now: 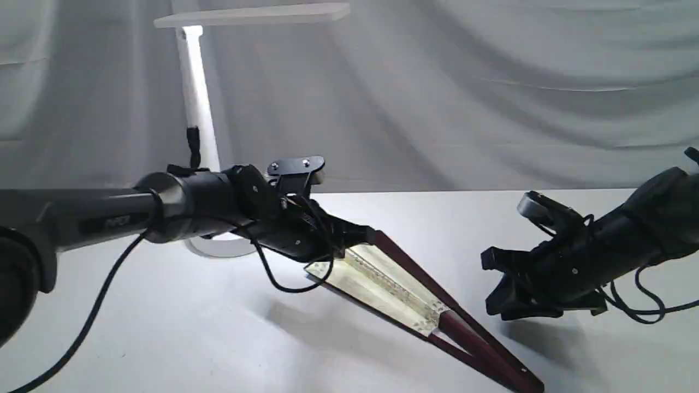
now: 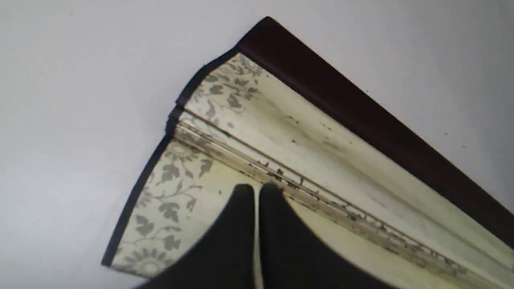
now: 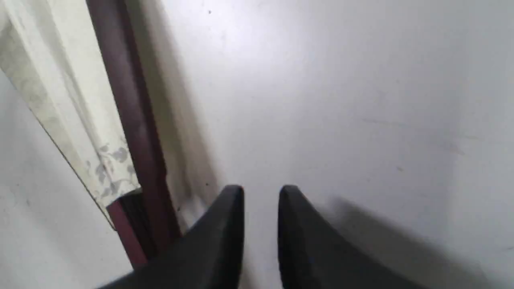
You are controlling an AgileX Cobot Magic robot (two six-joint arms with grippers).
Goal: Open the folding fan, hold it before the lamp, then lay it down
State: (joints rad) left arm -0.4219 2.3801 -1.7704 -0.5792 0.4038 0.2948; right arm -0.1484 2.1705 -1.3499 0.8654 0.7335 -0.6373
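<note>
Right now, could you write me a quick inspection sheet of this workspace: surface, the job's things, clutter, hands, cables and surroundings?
Surface: white table, plain, with shadows under the arms.
Job's things: folding fan partly open, its wide end and its rib end on the table; lamp stands behind the left arm.
Clutter: nothing seen.
Hands: left hand closed and empty, just above the fan's wide end; right hand slightly open and empty, over bare table beside the fan's ribs.
Cables: black cable loops below the left arm; another cable hangs from the right arm.
Surroundings: grey draped cloth behind.
</note>
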